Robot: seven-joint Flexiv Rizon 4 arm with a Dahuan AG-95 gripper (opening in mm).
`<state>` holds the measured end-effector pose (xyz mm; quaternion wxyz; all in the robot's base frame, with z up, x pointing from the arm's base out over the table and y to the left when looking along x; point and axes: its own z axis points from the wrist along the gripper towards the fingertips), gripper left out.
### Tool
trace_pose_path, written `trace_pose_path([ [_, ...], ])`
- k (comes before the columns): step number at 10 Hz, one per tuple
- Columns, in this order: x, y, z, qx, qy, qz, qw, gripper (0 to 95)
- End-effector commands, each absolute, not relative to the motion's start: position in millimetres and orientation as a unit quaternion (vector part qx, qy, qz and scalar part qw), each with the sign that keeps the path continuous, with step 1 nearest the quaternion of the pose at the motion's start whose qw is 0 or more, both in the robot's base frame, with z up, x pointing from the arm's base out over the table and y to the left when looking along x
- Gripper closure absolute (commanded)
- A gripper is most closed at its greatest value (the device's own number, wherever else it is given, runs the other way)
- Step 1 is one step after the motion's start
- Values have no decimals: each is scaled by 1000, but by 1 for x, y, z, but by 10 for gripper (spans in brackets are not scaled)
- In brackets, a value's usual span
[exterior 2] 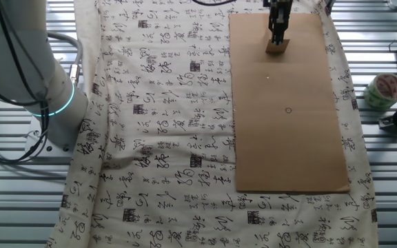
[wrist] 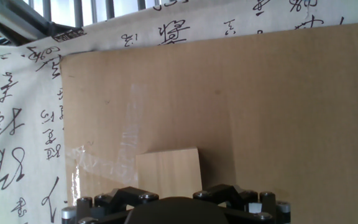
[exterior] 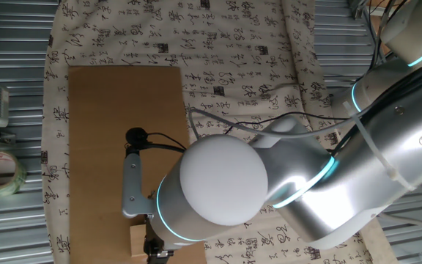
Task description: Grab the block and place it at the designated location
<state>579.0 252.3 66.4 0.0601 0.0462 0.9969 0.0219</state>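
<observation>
Nearest in my hand view is the dark housing of my gripper (wrist: 179,208) along the bottom edge; the fingertips themselves fall outside the frame, but my jaws stand apart and have closed on nothing. Directly beyond the housing sits the block (wrist: 168,172), a pale tan wooden cube with plain smooth faces, resting on the brown cardboard sheet (wrist: 260,106) next to a strip of clear tape (wrist: 101,163) stuck to the board. In the other fixed view my gripper (exterior 2: 277,40) stands upright over the block (exterior 2: 278,47) near the far end of the cardboard, touching it or just above it; which one cannot be resolved. I judge the block to be light, rigid and not fragile, with smooth sides that could slip under a weak pinch. Recommended hold: two opposite vertical faces, fingers centred and square to them, with moderate force. Further along the board, well apart from the block, lies the designated location (exterior 2: 288,110), a thin black drawn circle smaller than the block's face. Beyond the board, a tape roll (exterior 2: 382,89) rests off the printed cloth (exterior 2: 164,103).
</observation>
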Motion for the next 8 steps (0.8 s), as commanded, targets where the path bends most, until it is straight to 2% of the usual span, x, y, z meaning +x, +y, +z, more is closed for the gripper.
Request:
trace_pose_path([
  [1,579,252,66,42,997,22,60,0],
  [8,578,252,63,20,998,24,57,0],
])
